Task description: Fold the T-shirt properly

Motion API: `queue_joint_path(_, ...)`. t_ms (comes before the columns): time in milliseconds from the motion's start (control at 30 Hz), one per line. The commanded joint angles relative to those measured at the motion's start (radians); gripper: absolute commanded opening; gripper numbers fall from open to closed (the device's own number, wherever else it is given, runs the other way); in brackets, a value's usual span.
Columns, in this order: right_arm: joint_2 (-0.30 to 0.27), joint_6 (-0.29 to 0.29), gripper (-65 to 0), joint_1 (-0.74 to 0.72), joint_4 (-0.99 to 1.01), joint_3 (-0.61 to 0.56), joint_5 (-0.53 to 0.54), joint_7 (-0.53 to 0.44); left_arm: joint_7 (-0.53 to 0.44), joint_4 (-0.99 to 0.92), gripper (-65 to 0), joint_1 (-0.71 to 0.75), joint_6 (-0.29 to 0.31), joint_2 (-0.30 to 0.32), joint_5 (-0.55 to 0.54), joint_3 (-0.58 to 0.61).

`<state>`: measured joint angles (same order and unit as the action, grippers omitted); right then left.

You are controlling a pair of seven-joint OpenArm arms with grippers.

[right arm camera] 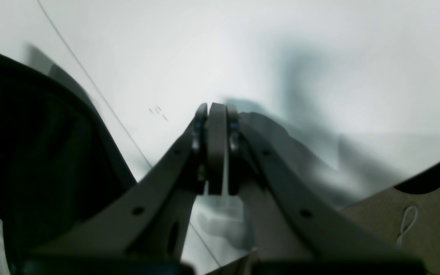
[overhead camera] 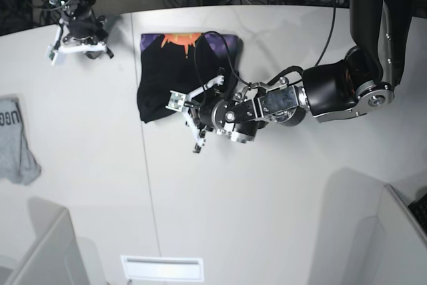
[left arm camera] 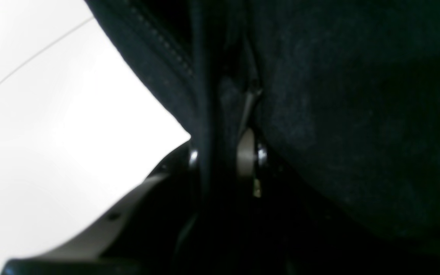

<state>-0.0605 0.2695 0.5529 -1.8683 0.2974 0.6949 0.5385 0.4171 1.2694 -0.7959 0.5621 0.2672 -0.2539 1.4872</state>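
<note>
**Left arm pinching the shirt's edge mid-fold**

To do this step well, I judge the left gripper [left arm camera: 224,156] should carry its pinch of cloth low and steady across the garment, keeping the edge straight so the layers land square, and let go only once the fold lies flat. In the left wrist view its jaws are nearly closed with black fabric clamped between them. The right gripper [right arm camera: 216,149] is closed on nothing and sits well away at the far left of the base view, over bare table [overhead camera: 267,218].

The T-shirt [overhead camera: 160,91] lies on the white table's far middle, already bunched into a rough, compact block, black with an orange and purple print showing along its top edge. Its lower edge looks uneven and rumpled
</note>
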Motion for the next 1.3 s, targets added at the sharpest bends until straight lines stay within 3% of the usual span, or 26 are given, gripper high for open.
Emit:
queue_joint_path(0,-0.006,-0.008,-65.0,0.002,-0.014,0.006,-0.001,-0.018,0.003,0.01,-65.0,-0.018,0.011,-0.013,-0.002,-0.027)
queue_joint_path(167,-0.006,-0.009,-65.0,-0.003,-0.014,0.003,-0.001,-0.019,0.096,0.011,-65.0,-0.01,0.011,-0.039,0.001,-0.133)
queue_joint_path(367,-0.008,-0.009,-65.0,-0.003,-0.014,0.003,-0.002,-0.018,0.099,0.011,-42.0,-0.02,0.011,-0.047,-0.002,-0.152)
queue_joint_path(567,-0.028,-0.009,-65.0,-0.003,-0.014,0.001,-0.002,-0.018,0.099,0.011,-20.4,-0.013,0.011,-0.044,0.005,-0.274)
queue_joint_path(700,-0.029,-0.011,-65.0,-0.001,-0.014,0.001,-0.002,-0.018,0.101,0.071,-12.8,-0.012,0.011,-0.036,-0.002,-0.372)
queue_joint_path(767,-0.031,-0.013,-65.0,-0.001,-0.014,0.001,-0.002,-0.019,0.105,0.132,-14.2,0.025,0.011,-0.013,-0.003,-0.491)
queue_joint_path(867,-0.043,-0.071,-65.0,0.0,-0.017,0.001,-0.048,-0.025,0.191,0.286,-25.5,0.142,0.011,0.014,0.005,-0.715)
queue_joint_path(933,-0.015,-0.143,-65.0,0.006,-0.02,0.001,-0.157,-0.071,0.248,0.402,-40.2,0.244,0.011,0.039,0.006,-0.863)
queue_joint_path(1033,0.043,-0.23,-65.0,0.02,-0.02,0.001,-0.326,-0.165,0.251,0.54,-63.5,0.39,0.011,0.082,0.006,-1.048)
queue_joint_path(1200,0.12,-0.384,-65.0,0.039,-0.02,0.01,-0.479,-0.295,0.237,0.659,-65.0,0.611,0.011,0.125,0.006,-1.281)
queue_joint_path(1267,0.124,-0.416,-65.0,0.071,-0.02,0.01,-0.484,-0.364,0.144,0.679,-65.0,0.706,0.011,0.146,0.008,-1.35)
